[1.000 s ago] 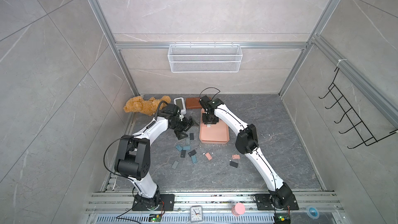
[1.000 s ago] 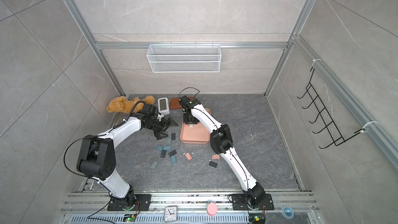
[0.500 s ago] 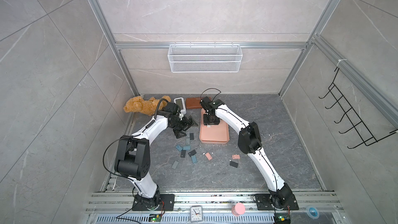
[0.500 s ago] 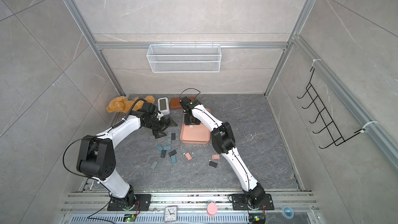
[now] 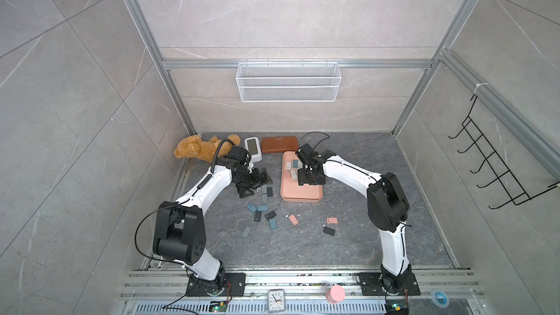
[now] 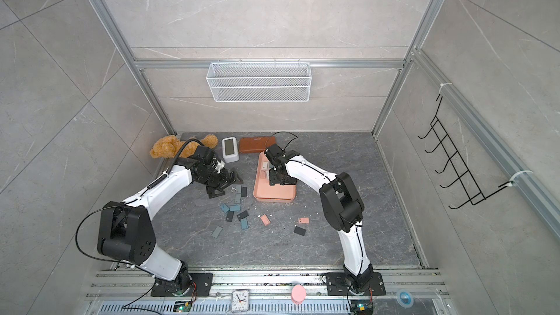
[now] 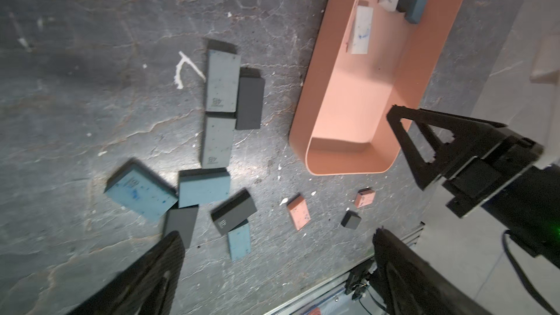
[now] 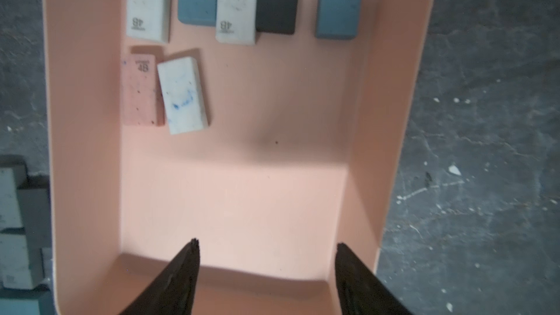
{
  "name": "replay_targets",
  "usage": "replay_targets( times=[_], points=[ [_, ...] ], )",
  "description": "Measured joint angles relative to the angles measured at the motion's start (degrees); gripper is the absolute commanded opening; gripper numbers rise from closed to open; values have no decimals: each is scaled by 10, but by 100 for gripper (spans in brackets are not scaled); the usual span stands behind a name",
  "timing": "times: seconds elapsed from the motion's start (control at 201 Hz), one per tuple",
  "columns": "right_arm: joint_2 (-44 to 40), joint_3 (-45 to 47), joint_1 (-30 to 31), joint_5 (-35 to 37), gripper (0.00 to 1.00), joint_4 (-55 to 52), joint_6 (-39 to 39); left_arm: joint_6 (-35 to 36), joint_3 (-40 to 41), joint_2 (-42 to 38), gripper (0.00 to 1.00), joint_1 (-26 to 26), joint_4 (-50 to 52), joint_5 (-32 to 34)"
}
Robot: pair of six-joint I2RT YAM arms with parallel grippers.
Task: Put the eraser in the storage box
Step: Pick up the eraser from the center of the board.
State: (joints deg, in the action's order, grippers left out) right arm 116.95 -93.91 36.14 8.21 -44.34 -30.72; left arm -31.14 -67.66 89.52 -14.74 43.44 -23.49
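Both top views are bright and sharp — the wrist views dimmer, blurred, shadow crossing the storage box (image 8: 242,195).

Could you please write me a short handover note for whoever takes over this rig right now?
Left tool: open, empty, over the loose erasers, small grey, blue, black and pink blocks on the dark stone table.
Right tool: open, empty, over the shallow salmon-pink plastic storage box.
Done: seven erasers lie inside it, a blue-smudged white one askew beside a pink one.
Left: roughly a dozen loose erasers.
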Motion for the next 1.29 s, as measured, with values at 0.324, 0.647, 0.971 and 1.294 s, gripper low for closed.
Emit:
replay_targets(
  times=[0.324, 0.647, 0.971, 1.294],
  points=[
    [-115, 111, 49, 16, 100, 33, -12, 25, 96, -65, 97, 0, 69, 76],
    [-150, 154, 144, 9, 100, 39, -27, 26, 149, -81, 85, -1, 96, 129],
    [-190, 187, 162, 10, 100, 33, -57, 16, 149, -54, 80, -38, 115, 154],
    [-221, 221, 165, 10, 100, 33, -73, -4, 154, -19, 75, -57, 116, 176]
  ],
)
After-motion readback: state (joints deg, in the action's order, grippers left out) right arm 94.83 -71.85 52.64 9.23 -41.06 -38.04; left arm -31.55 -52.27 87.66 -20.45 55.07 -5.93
